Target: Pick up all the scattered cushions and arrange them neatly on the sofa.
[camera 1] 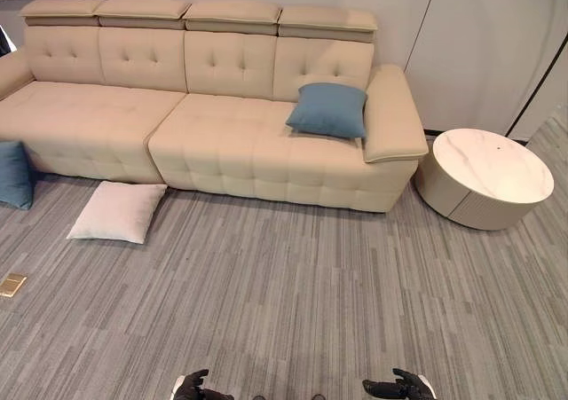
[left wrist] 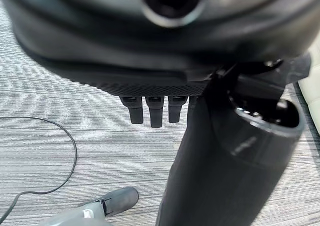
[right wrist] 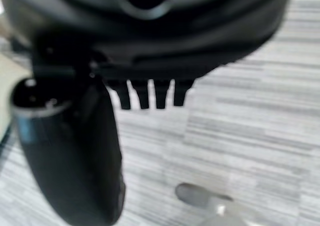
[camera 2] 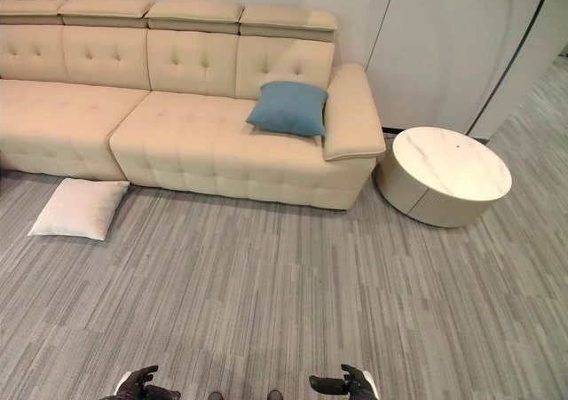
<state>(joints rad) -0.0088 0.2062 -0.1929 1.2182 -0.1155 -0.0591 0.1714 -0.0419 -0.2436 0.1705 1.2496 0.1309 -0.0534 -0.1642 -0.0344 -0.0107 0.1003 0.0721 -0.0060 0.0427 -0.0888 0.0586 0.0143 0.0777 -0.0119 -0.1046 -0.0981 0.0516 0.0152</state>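
Both robot hands, left robot hand (camera 1: 192, 386) and right robot hand (camera 1: 401, 386), are hanging relaxed and empty; white cushion (camera 1: 117, 211) is lying ahead-left on the floor (camera 1: 293, 285), awaiting pickup for the sofa (camera 1: 213, 134).

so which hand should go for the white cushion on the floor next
Left, probably. The white cushion lies on the carpet in front of the sofa, on the robot's left side. The left hand hangs empty nearer that side; the right hand is also empty but farther across.
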